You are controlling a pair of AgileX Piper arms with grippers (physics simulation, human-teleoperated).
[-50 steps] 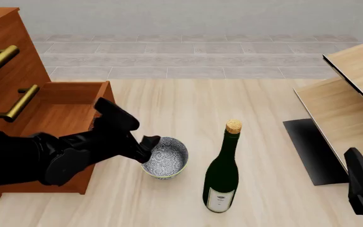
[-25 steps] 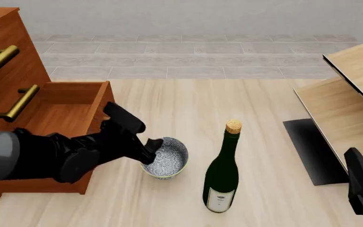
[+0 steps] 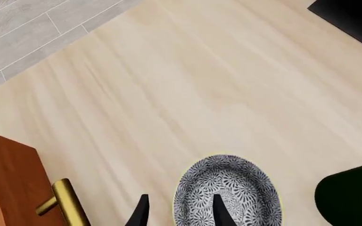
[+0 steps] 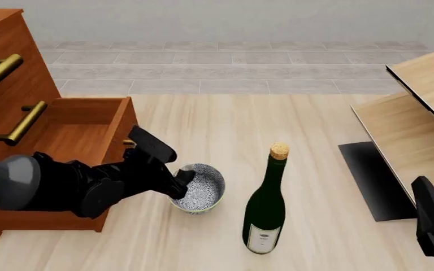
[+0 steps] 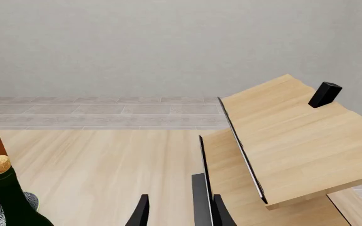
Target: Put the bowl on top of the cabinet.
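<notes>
Pale wood floor (image 4: 277, 118), bowl (image 4: 199, 188) just beside the cabinet (image 4: 21, 113).
Left gripper (image 4: 178, 182) straddles the bowl's cabinet-side rim; whether it pinches is unclear. Right gripper (image 5: 177, 209) stands parted, empty.

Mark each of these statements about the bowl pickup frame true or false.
1. The left gripper straddles the rim of the bowl. True.
2. The bowl sits on top of the cabinet. False: it rests on the floor beside it.
3. The wine bottle lies on its side. False: it stands upright, corked.
4. A cabinet drawer is pulled open. True.
5. The right gripper holds the bottle. False: it holds nothing.
</notes>
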